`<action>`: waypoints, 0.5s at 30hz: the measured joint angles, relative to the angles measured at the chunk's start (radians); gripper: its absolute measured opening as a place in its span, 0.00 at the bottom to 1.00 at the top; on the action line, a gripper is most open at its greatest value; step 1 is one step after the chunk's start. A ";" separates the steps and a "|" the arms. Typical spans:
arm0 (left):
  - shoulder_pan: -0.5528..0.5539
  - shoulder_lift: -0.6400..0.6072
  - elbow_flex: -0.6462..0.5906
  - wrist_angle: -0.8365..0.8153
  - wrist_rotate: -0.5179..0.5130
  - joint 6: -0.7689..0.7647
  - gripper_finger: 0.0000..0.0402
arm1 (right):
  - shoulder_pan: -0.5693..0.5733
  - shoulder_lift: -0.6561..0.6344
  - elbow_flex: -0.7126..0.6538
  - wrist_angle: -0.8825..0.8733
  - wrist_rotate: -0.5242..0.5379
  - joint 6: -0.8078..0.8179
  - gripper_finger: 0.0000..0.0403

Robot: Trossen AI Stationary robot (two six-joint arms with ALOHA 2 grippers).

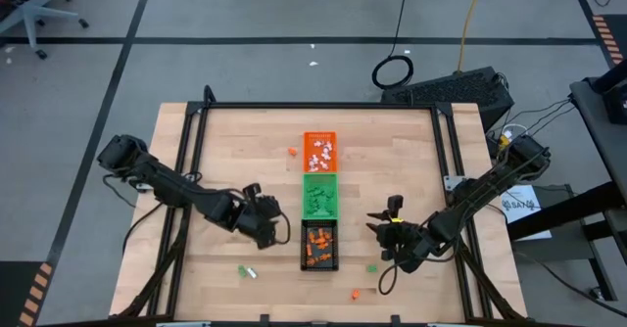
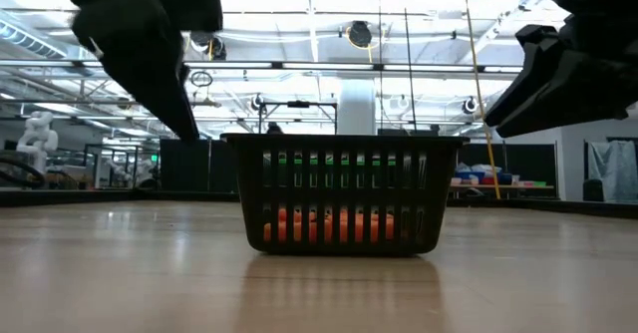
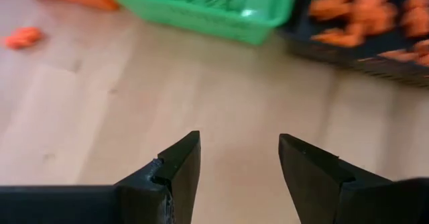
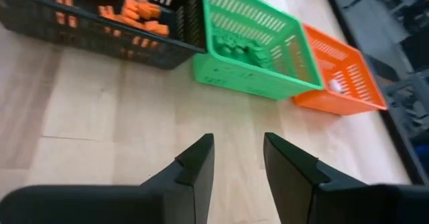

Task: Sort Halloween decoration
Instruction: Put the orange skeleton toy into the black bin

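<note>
Three small trays stand in a row at the table's middle: an orange tray [image 1: 318, 151] with white trinkets, a green tray [image 1: 319, 195] with green ones, and a black tray [image 1: 319, 246] with orange ones. Loose Halloween decoration pieces lie on the wood: an orange one [image 1: 292, 152], a green and a white one [image 1: 245, 270], a green one [image 1: 372, 266] and an orange one [image 1: 356, 293]. My left gripper [image 3: 239, 163] hovers open just left of the black tray. My right gripper [image 4: 238, 157] hovers open right of it. Nothing sits between either pair of fingers.
Bare wood lies on both sides of the tray row and along the near edge. A black frame [image 1: 323, 105] borders the tabletop. In the low view the black tray [image 2: 339, 193] stands in the middle, with both arms above it.
</note>
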 joint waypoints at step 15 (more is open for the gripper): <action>0.593 0.000 0.000 0.087 0.142 0.809 0.49 | -0.002 0.000 0.000 -0.008 0.004 0.012 0.28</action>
